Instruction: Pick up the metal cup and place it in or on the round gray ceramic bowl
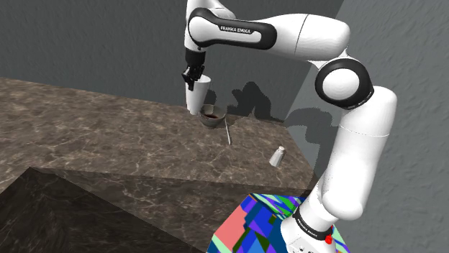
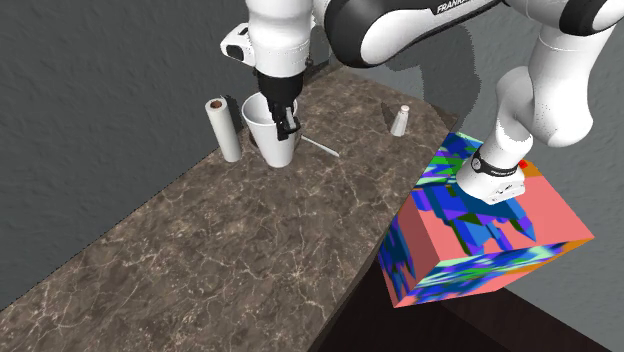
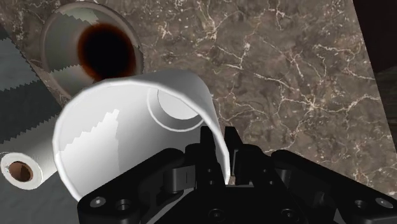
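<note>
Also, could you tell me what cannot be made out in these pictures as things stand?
Bowl: in the second exterior view, largely hidden behind the cup and gripper.
Cup's base: whether it touches the counter is unclear in the shoulder view.
Small white object near the counter's edge: too small to identify.
Thin stick beside the bowl: too small to name.

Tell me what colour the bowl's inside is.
Pale grey bowl, dark reddish-brown at the bottom; the wrist view shows it best.

A dark brown, white-veined marble counter [image 1: 93, 136] stood against rough grey walls [image 1: 86, 36], which met at a corner behind it.
</note>
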Controlling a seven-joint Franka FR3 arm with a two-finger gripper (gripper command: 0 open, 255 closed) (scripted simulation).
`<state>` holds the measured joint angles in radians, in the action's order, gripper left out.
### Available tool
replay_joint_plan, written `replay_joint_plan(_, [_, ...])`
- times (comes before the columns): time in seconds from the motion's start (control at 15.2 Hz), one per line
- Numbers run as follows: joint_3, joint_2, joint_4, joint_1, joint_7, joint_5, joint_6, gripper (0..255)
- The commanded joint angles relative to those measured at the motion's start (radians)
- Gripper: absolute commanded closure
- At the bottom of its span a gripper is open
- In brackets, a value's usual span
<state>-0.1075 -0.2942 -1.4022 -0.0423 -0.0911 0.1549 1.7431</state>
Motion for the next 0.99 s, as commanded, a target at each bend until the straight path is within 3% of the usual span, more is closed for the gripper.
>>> replay_joint_plan(0.0, [0.006,0.001,0.020,0.013,-0.022,-0.003,-0.018,255])
replay_joint_plan(0.4, [0.047,-0.003,0.087,0.094,-0.152,-0.023,-0.065,255])
replay_joint_plan(0.79, [0.085,-0.052,0.220,0.176,-0.280,-0.043,-0.136,255])
replay_joint_plan(0.92, [0.085,-0.041,0.176,0.176,-0.277,-0.043,-0.103,255])
